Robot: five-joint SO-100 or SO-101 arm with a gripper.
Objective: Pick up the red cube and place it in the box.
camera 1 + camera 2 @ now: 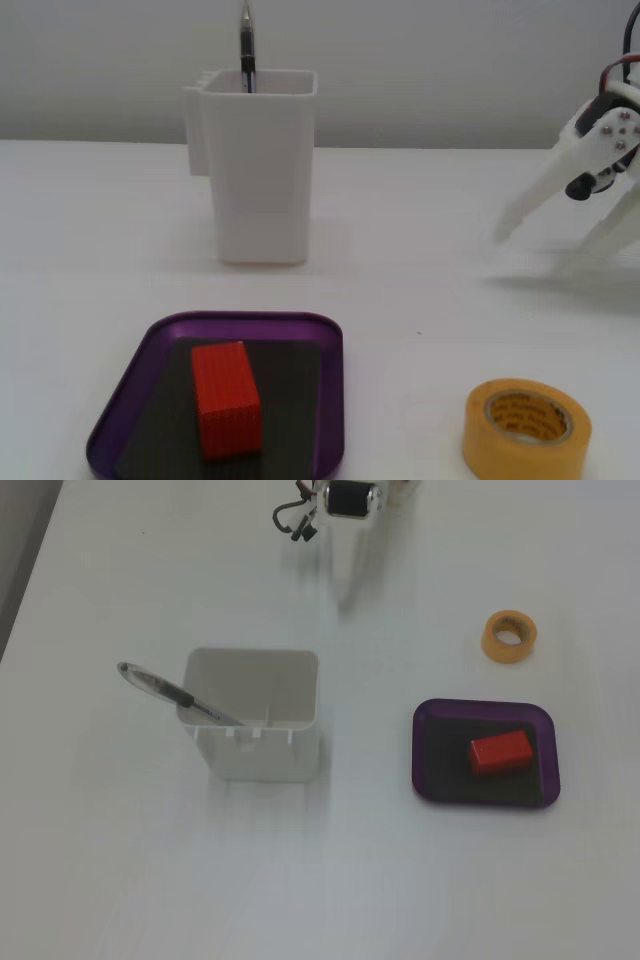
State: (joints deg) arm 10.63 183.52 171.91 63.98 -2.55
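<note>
Where the table comes nearest in a fixed view, the box (325, 340) sits low and left — a shallow purple tray with rounded corners and a dark grey floor. The red cube (226, 398) stands inside it on that dark bottom, ribbed sides showing, clear of the rim. Just to the right of the tray, apart from it, a yellow tape roll (527, 428) lies flat on the white table (420, 280).

Farther back, near the middle, a tall white container (262, 165) stands upright with a pen (246, 45) rising out of its top. At the far right the gripper (540, 245) hangs with its white fingers (530, 205) pointing down toward the table, spread apart and holding nothing, well away from the tray.

Seen from above in the other fixed view, the red cube (500, 752) lies inside the box (430, 780), toward its right half; the tape roll (510, 636) is beyond it, the container (255, 740) to the left with the pen (170, 692) leaning out over its rim. Only a blurred part of the arm (345, 500) shows at the top edge.
</note>
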